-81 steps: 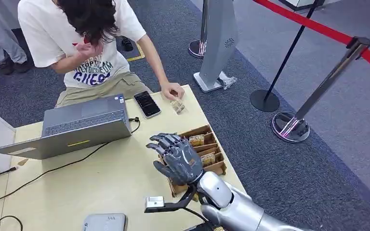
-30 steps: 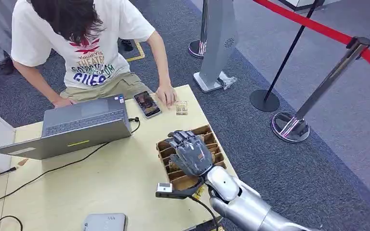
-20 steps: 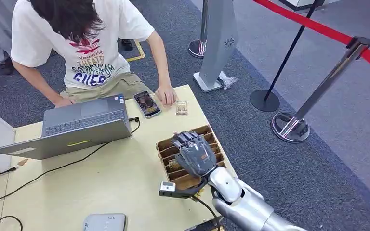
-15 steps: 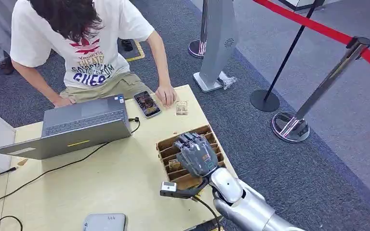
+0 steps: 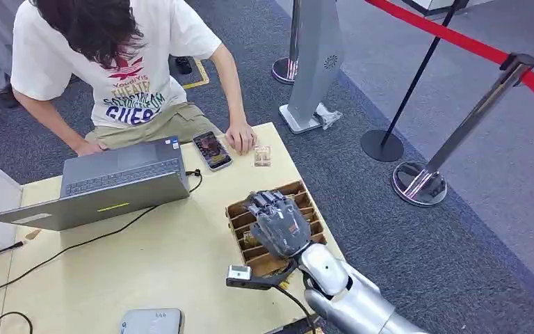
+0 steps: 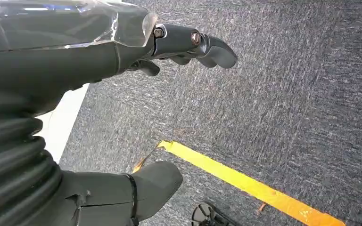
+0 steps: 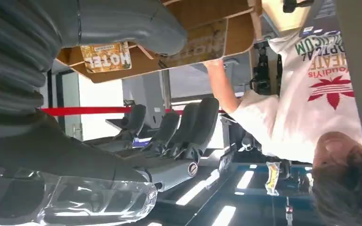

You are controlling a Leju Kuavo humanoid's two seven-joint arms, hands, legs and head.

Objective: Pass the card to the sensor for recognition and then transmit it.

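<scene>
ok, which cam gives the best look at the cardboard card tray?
Head view: the whole slotted cardboard tray sits on the table's right edge, with the right hand over its middle. The right wrist view catches a close piece of the tray and a card printed MOTEL. The left wrist view looks at carpet.

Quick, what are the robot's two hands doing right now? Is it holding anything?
Left hand: open, holding nothing, hanging over the carpet.
Right hand: over the wooden card box, fingers slightly curled, holding nothing.
</scene>
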